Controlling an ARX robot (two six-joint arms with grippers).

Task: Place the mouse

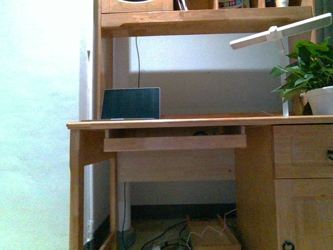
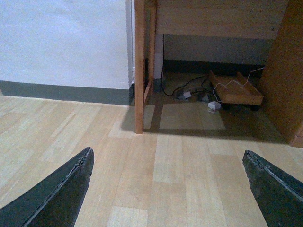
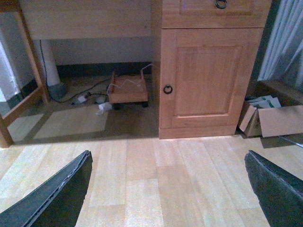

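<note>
The desk (image 1: 171, 123) has its tray (image 1: 174, 142) pushed in, well back under the top, and the laptop (image 1: 130, 103) sits back at the top's left edge. The left gripper (image 2: 166, 153) and right gripper (image 3: 168, 153) hang low over the floor (image 2: 180, 137), jaws wide and empty, seemingly a start pose. The mouse (image 1: 200, 133) seems to be the small dark dome mid-tray, half hidden under the top.
</note>
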